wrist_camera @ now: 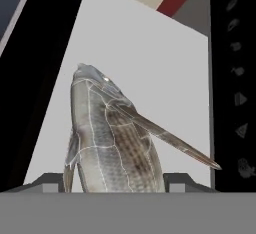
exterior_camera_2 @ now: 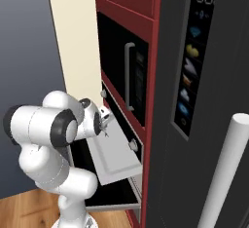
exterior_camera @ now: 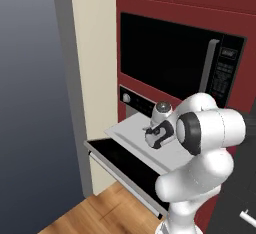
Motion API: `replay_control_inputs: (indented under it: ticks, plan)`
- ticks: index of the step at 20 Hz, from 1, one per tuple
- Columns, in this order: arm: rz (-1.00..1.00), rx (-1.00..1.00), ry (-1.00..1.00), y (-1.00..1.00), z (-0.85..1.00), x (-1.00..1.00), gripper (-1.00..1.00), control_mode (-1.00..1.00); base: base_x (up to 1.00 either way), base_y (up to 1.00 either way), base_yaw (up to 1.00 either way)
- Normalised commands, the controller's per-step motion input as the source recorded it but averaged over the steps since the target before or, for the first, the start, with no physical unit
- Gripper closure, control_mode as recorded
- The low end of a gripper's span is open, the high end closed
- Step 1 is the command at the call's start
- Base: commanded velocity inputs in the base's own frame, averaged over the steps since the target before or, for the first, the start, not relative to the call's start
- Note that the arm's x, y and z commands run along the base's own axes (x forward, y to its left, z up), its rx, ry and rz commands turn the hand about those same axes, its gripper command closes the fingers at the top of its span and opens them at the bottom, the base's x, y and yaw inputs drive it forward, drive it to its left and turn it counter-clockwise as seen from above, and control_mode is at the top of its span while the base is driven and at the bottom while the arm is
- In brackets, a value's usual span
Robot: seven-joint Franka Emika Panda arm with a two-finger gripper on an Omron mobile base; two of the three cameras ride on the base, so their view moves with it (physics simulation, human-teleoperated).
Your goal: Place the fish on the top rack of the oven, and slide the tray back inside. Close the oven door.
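Note:
The silvery-grey fish (wrist_camera: 110,138) hangs between my gripper's (wrist_camera: 115,183) two fingertips, head pointing away and one long fin sticking out to the side. The gripper (exterior_camera: 152,134) is shut on it, just above the pale grey tray (exterior_camera: 131,128), which is slid out of the oven (exterior_camera: 137,103). Under the tray the black glass oven door (exterior_camera: 125,165) lies folded down flat. From the right side, the gripper (exterior_camera_2: 104,122) hovers over the tray's (exterior_camera_2: 116,156) back left part, close to the oven's knobs.
A black microwave (exterior_camera: 170,58) with a vertical silver handle sits in the red cabinetry above the oven. A tall dark appliance (exterior_camera_2: 194,76) with a thick white handle (exterior_camera_2: 223,173) stands to the right. A cream wall panel (exterior_camera: 95,53) borders the oven's left side.

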Motion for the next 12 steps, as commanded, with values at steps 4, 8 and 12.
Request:
replay_control_inputs:
  ticks: [4,8,12]
  plan:
    - [-0.09,0.0,0.01,0.11,-0.36,0.37,1.0,-1.0,0.0,0.0,0.0]
    - [-0.08,0.0,0.01,0.11,-0.44,0.28,1.0,-1.0,0.0,0.0,0.0]
    - [-0.08,0.0,0.01,0.06,-0.47,0.28,1.0,-1.0,0.0,0.0,0.0]
